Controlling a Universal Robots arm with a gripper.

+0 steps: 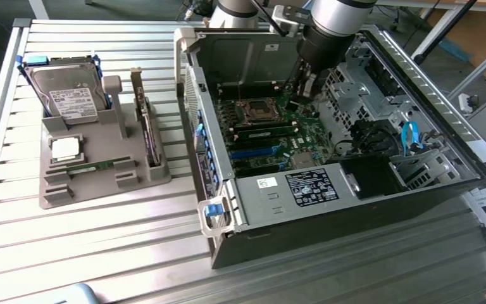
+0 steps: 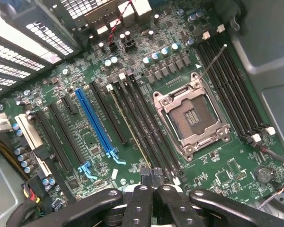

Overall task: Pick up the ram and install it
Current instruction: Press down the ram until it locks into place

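A green ram stick (image 1: 91, 166) lies flat in the grey holder (image 1: 61, 190) on the exterior view's left, far from my arm. My gripper (image 1: 304, 87) hangs inside the open computer case (image 1: 328, 190), over the far end of the motherboard (image 1: 268, 136) by the processor socket (image 1: 255, 111). In the wrist view my gripper (image 2: 154, 190) is shut, its black fingers (image 2: 141, 198) pressed together with nothing visible between them. It hovers at the end of the long black memory slots (image 2: 146, 127) beside the empty socket (image 2: 191, 118). A thin board (image 2: 128, 124) seen edge-on stands in one slot.
The holder also carries a hard drive (image 1: 68, 92), a square silver processor chip (image 1: 65, 149) and an upright dark expansion card (image 1: 147, 130). The case walls, a drive cage (image 1: 395, 171) and a blue cable (image 1: 409, 136) crowd the motherboard. A long blue slot (image 2: 95, 120) lies near the memory slots.
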